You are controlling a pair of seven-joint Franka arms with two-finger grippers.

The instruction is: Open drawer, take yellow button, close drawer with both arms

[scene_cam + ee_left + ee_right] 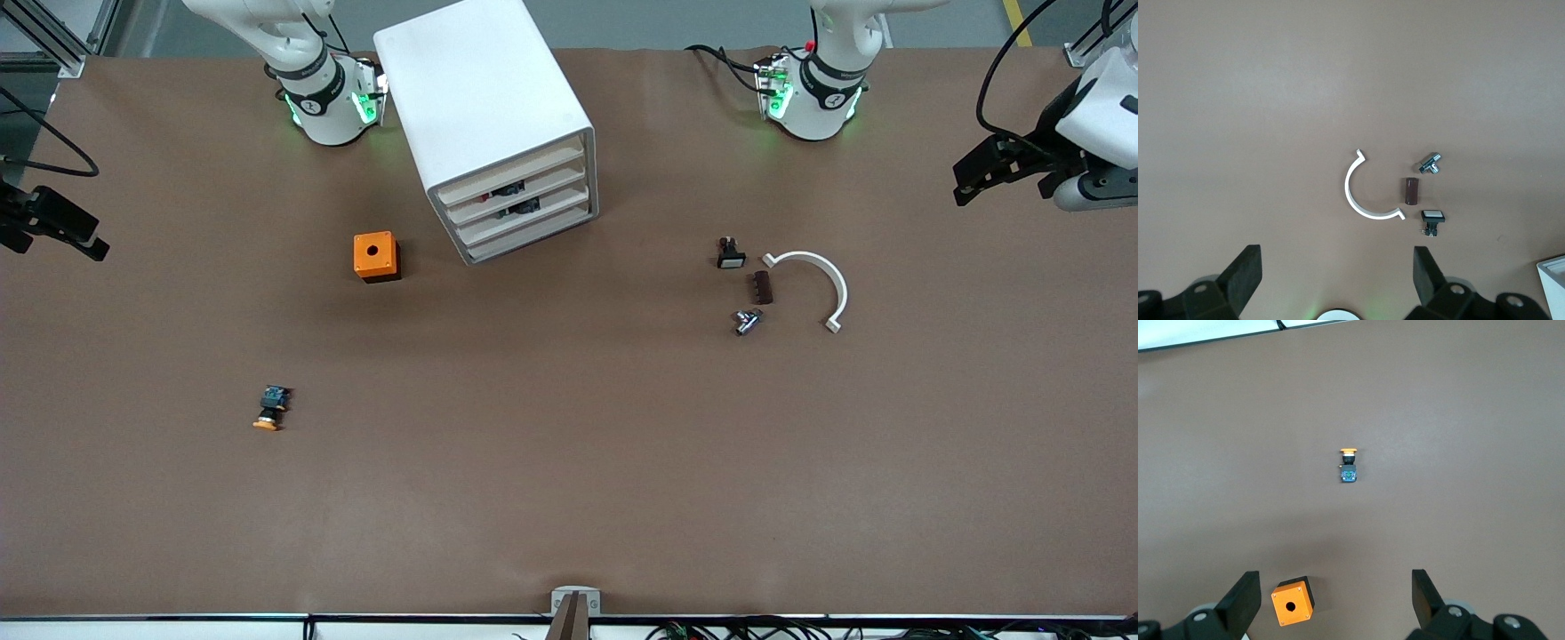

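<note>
The white cabinet [484,98] stands between the two arm bases. Its highest drawer [511,174] is shut, like the three below it. The button [269,409], with orange cap, black body and blue rear, lies on its side on the bare table toward the right arm's end, nearer the front camera than the cabinet. The right wrist view shows this button [1349,468] too. My right gripper [89,238] hangs open and empty over the table's right-arm end [1336,597]. My left gripper [965,182] hangs open and empty over the left-arm end [1337,277].
An orange cube with a round hole [376,256] [1292,603] sits beside the cabinet. Toward the left arm's end lie a white curved piece [837,276] [1361,193], a brown block [763,287], a metal fitting [747,321] and a small black piece with a white face [731,255].
</note>
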